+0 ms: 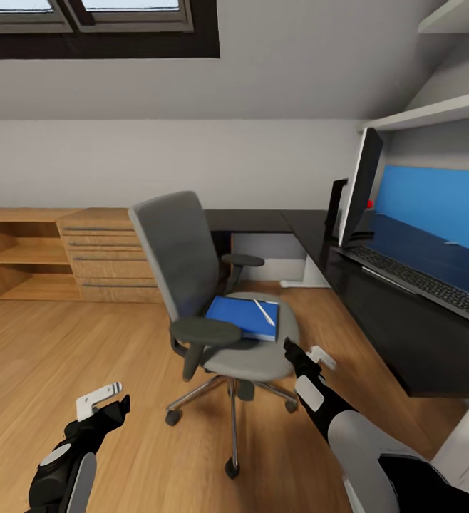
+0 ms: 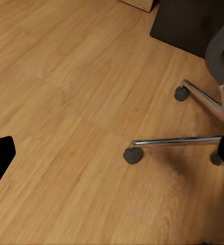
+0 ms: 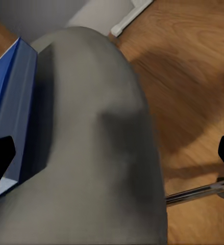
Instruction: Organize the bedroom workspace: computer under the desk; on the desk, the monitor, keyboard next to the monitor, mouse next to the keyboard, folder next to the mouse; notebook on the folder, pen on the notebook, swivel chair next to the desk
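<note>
1. Tabletop (image 1: pixel 405 335), long and black: already carrying the monitor (image 1: pixel 359 187) upright and the keyboard (image 1: pixel 420 279) lying just in front of it, so those two placements judged done.
2. Swivel chair (image 1: pixel 206 285), standing on the wood floor near the tabletop's edge; probably close enough, final positioning left to judge later.
3. Blue folder (image 1: pixel 245 315), flat on the chair seat, not yet moved to the tabletop; a thin white pen (image 1: pixel 265 312) lying on top of it. Mouse and notebook not made out; computer possibly the dark box behind the monitor, hard to tell.
4. Right claw (image 1: pixel 307 354), released and empty, fingers spread, hovering just beside the seat's front edge, with the folder near and slightly beyond; in the right wrist view the folder (image 3: pixel 12 109) sits toward one fingertip, not between both.
5. Left claw (image 1: pixel 106 402), released, holding nothing, low over the floor and well apart from the folder, near the chair's castors (image 2: pixel 133 154).
</note>
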### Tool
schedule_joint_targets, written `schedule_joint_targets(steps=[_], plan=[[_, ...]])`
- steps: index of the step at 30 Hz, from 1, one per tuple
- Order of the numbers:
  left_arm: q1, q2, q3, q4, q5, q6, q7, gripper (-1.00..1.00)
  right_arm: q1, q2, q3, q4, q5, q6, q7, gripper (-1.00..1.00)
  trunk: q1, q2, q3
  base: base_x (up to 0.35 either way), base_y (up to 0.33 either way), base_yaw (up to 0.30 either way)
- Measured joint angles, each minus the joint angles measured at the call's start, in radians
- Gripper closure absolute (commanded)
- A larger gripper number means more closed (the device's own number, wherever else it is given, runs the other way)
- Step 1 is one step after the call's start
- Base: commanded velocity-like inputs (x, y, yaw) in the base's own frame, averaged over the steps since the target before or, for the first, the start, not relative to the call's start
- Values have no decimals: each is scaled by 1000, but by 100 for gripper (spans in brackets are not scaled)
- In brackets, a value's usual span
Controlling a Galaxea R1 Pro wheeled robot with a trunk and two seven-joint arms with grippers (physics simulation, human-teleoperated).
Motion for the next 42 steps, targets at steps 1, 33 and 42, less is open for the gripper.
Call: schedule_joint_targets(steps=[1, 33, 42], plan=[[0, 0, 0, 0, 0, 0, 0, -100, 0, 0, 0, 0, 0, -1, 0, -100, 0, 0, 0, 324, 0, 0], [0, 3, 20, -8, 0, -1, 1, -100, 0, -48, -16, 0, -120, 78, -6, -100, 1, 0, 0, 99, 0, 0], [0, 3, 23, -11, 1, -1, 5, -100, 0, -50, -16, 0, -149, 97, -3, -100, 24, -42, -19, 0, 0, 0]])
